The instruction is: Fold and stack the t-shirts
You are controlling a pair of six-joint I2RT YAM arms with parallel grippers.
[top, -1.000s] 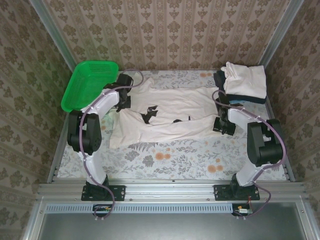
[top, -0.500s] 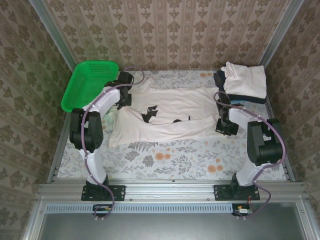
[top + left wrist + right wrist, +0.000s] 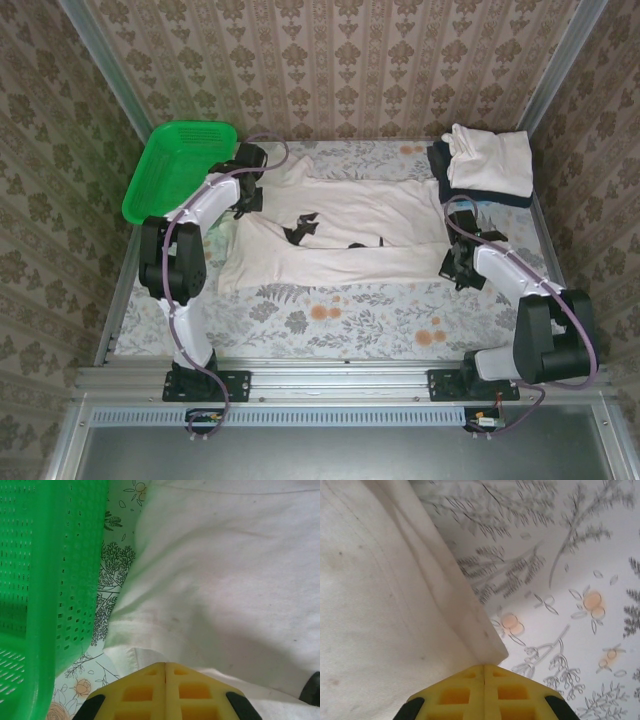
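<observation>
**Colours on the tabletop**

The spread-out t-shirt (image 3: 340, 215) is creamy white with a few small black marks. The folded t-shirt (image 3: 492, 160) on top of the pile is creamy white too. The navy t-shirt (image 3: 500, 199) under it is very dark blue. The basket (image 3: 175, 170) is bright green with rows of tiny holes. The tabletop (image 3: 330, 320) is pale, with grey leaves and little orange flowers. The walls (image 3: 330, 60) are beige with brown flower shapes in rows. The left tool (image 3: 165, 667) and the right tool (image 3: 484, 669) are yellow with black sides.
</observation>
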